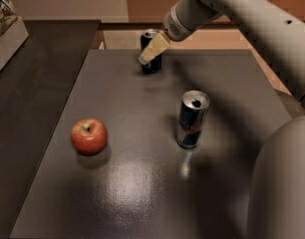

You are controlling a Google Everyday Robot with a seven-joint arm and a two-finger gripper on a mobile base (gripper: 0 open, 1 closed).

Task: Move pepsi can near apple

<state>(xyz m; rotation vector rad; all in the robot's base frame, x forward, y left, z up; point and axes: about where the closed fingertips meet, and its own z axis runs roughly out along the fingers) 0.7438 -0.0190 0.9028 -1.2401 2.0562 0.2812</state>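
The pepsi can [153, 63] stands upright at the far edge of the dark table, short and dark with a silver top. My gripper [151, 52] reaches in from the upper right, and its cream-coloured fingers [154, 47] lie across the front of the can, covering part of it. The red apple [89, 136] sits at the left of the table's middle, well away from the can and the gripper.
A taller blue-and-silver can [192, 119] stands upright right of the table's middle. The dark table [142, 183] ends in a far edge just behind the pepsi can. A box [5, 21] sits on a counter at the far left. My arm's body fills the right side.
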